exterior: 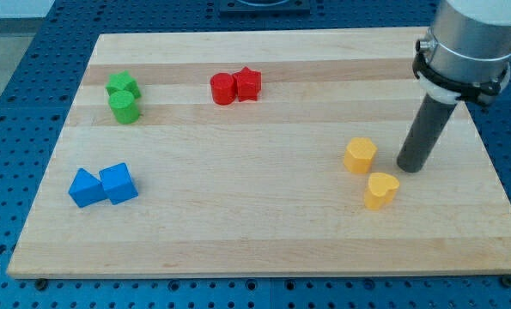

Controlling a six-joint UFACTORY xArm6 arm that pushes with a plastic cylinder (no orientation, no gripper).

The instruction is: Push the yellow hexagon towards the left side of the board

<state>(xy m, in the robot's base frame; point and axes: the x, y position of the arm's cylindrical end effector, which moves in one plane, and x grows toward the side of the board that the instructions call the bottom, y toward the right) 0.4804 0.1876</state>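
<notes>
The yellow hexagon (359, 155) lies on the wooden board (264, 223) at the view's right of centre. A yellow heart-shaped block (380, 190) lies just below and to the right of it. My tip (410, 166) rests on the board a short way to the right of the yellow hexagon, with a small gap between them, and above the yellow heart.
Two red blocks (235, 86) touch each other near the view's top centre. Two green blocks (123, 96) sit together at the top left. Two blue blocks (103, 185) sit side by side at the lower left. The board's right edge (493, 163) is near my tip.
</notes>
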